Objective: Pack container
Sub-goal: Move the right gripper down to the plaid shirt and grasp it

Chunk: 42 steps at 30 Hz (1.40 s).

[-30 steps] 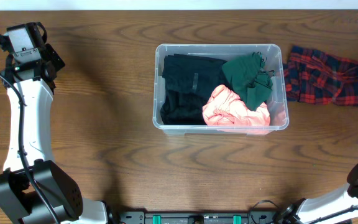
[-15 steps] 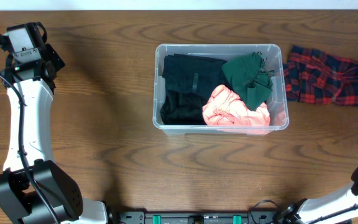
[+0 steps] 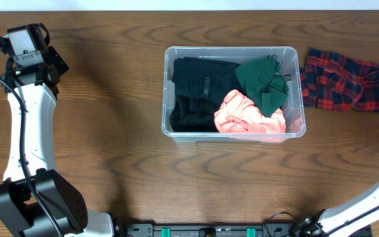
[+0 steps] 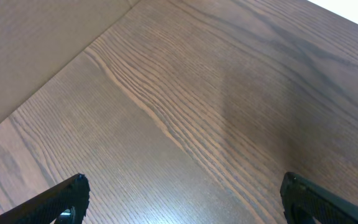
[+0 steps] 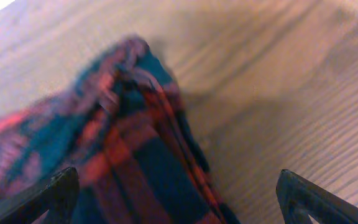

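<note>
The right gripper [image 5: 179, 202] hangs with its fingers spread wide over the end of the plaid cloth [image 5: 104, 155] — the cloth fills only the lower left of the view, though I cannot tell whether they touch it. Past the cloth's far end from this gripper, just beside it, sits the container [image 3: 165, 99], holding a black garment [image 3: 193, 92], a green garment [image 3: 262, 79] and a pink garment [image 3: 249, 115]. The left gripper [image 4: 185, 202] is also wide open and holds nothing, above the table [image 4: 197, 93] — well apart from the container.
</note>
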{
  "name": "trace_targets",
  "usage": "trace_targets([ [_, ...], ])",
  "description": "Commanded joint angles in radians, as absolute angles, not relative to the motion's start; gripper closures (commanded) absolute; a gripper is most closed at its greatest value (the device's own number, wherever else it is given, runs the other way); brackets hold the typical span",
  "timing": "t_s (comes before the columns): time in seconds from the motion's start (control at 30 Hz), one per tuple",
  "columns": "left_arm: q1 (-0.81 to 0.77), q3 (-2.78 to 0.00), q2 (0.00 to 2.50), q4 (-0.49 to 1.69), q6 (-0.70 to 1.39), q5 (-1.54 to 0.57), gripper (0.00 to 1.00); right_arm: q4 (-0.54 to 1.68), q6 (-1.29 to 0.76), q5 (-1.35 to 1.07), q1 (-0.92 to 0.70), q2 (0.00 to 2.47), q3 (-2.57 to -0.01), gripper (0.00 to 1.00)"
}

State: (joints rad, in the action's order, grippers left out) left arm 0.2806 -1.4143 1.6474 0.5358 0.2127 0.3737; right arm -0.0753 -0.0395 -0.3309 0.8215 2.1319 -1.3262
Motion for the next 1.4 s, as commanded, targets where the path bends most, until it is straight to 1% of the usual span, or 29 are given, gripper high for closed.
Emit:
trace_targets([
  [0.0,0.283,-1.420,1.640,0.538,0.212,0.387,0.02,-0.079,-0.002,-0.443,0.842,2.205,-1.357,0.01],
  [0.2,0.283,-1.420,1.640,0.538,0.212,0.387,0.02,-0.079,-0.003,-0.535,0.841,2.271,-1.377,0.01],
  [0.33,0.283,-1.420,1.640,0.538,0.212,0.387,0.02,-0.066,-0.007,-0.559,0.834,2.271,-1.377,0.17],
  [0.37,0.283,-1.420,1.640,0.538,0.212,0.387,0.02,-0.061,-0.015,-0.567,0.834,2.271,-1.377,0.23],
  [0.43,0.283,-1.420,1.640,0.538,0.212,0.387,0.02,-0.046,-0.043,-0.576,0.834,2.271,-1.377,0.29],
  [0.57,0.283,-1.420,1.640,0.538,0.212,0.387,0.02,-0.016,-0.067,-0.585,0.835,2.270,-1.377,0.30],
  [0.63,0.283,-1.420,1.640,0.538,0.212,0.387,0.02,0.003,-0.067,-0.585,0.835,2.269,-1.377,0.35],
  [0.7,0.283,-1.420,1.640,0.538,0.212,0.387,0.02,0.021,-0.067,-0.586,0.837,2.267,-1.377,0.36],
  [0.73,0.283,-1.420,1.640,0.538,0.212,0.387,0.02,0.025,-0.067,-0.594,0.837,2.266,-1.377,0.38],
  [0.77,0.283,-1.420,1.640,0.538,0.212,0.387,0.02,0.027,-0.067,-0.614,0.839,2.263,-1.377,0.43],
  [0.83,0.283,-1.420,1.640,0.538,0.212,0.387,0.02,0.026,-0.067,-0.646,0.840,2.255,-1.377,0.49],
  [0.9,0.283,-1.420,1.640,0.538,0.212,0.387,0.02,0.027,-0.067,-0.671,0.841,2.241,-1.378,0.60],
  [0.97,0.283,-1.420,1.640,0.538,0.212,0.387,0.02,0.027,-0.067,-0.685,0.841,2.215,-1.378,0.74],
  [1.0,0.283,-1.420,1.640,0.538,0.212,0.386,0.02,0.028,-0.067,-0.685,0.841,2.201,-1.378,0.82],
  [1.03,0.283,-1.420,1.640,0.538,0.212,0.387,0.02,0.036,-0.066,-0.685,0.844,2.182,-1.378,0.93],
  [1.07,0.283,-1.420,1.640,0.538,0.212,0.387,0.02,0.041,-0.066,-0.683,0.847,2.164,-1.378,0.99],
  [1.37,0.283,-1.420,1.640,0.538,0.212,0.387,0.02,0.079,-0.079,-0.690,0.870,1.940,-1.378,0.99],
])
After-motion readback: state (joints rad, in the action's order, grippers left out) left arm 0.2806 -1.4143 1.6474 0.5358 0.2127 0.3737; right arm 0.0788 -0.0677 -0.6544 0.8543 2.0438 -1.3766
